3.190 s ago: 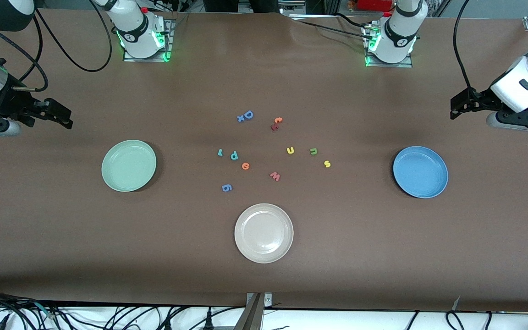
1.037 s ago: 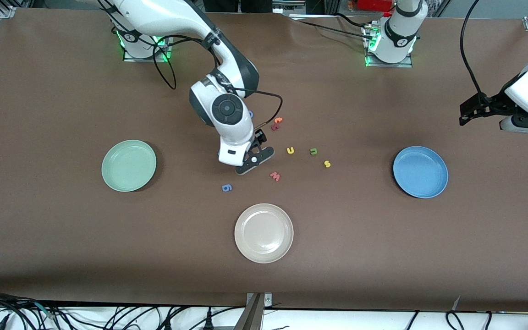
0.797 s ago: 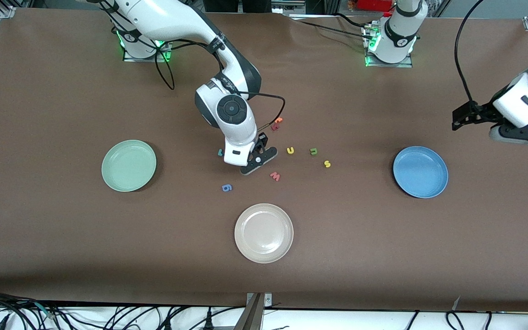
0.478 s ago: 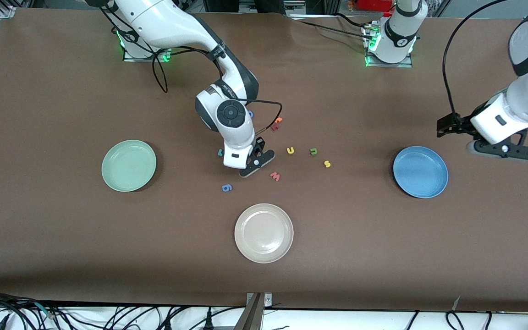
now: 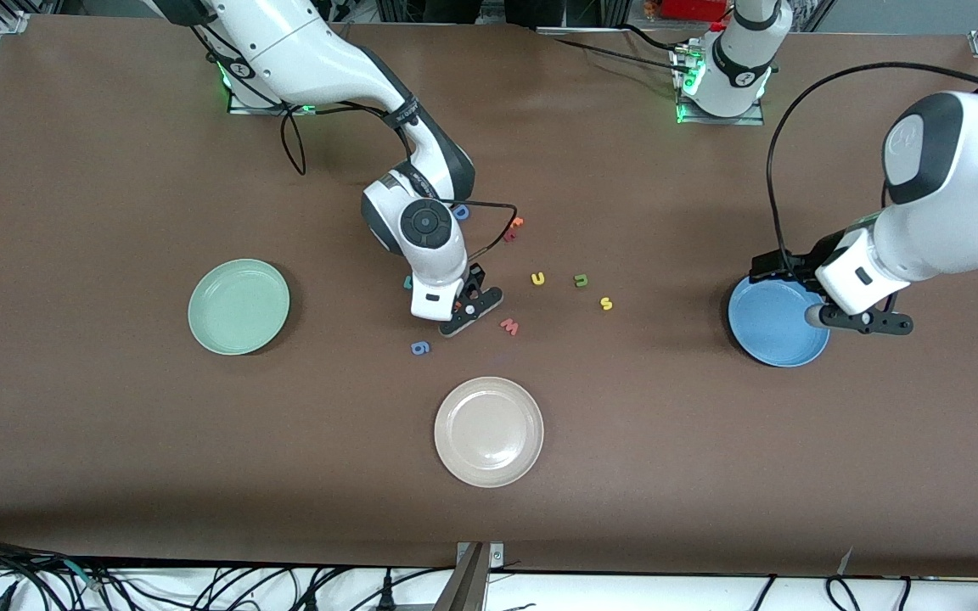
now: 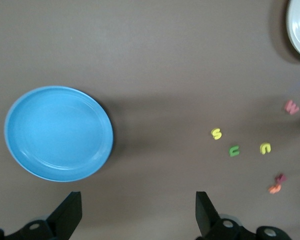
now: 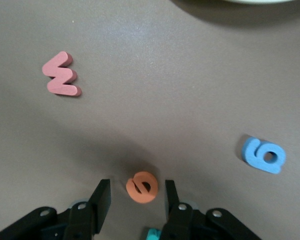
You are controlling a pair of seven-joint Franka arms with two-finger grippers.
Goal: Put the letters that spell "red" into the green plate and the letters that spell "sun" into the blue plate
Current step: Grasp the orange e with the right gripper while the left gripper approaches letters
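Risk sits at the right gripper (image 7: 133,200): its jaws bracket the small orange foam "e" (image 7: 142,187) on the table without clearly pinching it, so lifting could leave it. Left gripper (image 6: 135,212) hovers wide apart beside the round blue plate (image 6: 58,133).

Round pale green plate (image 5: 238,306) mid-frame toward the right arm's end; round blue plate (image 5: 773,327) toward the left arm's; small foam letters (image 5: 537,278) between them.

Orange "e" (image 7: 142,187) sits between right end effector (image 7: 135,200) fingers; pink "w" (image 7: 61,75), blue "g" (image 7: 264,155) well apart.
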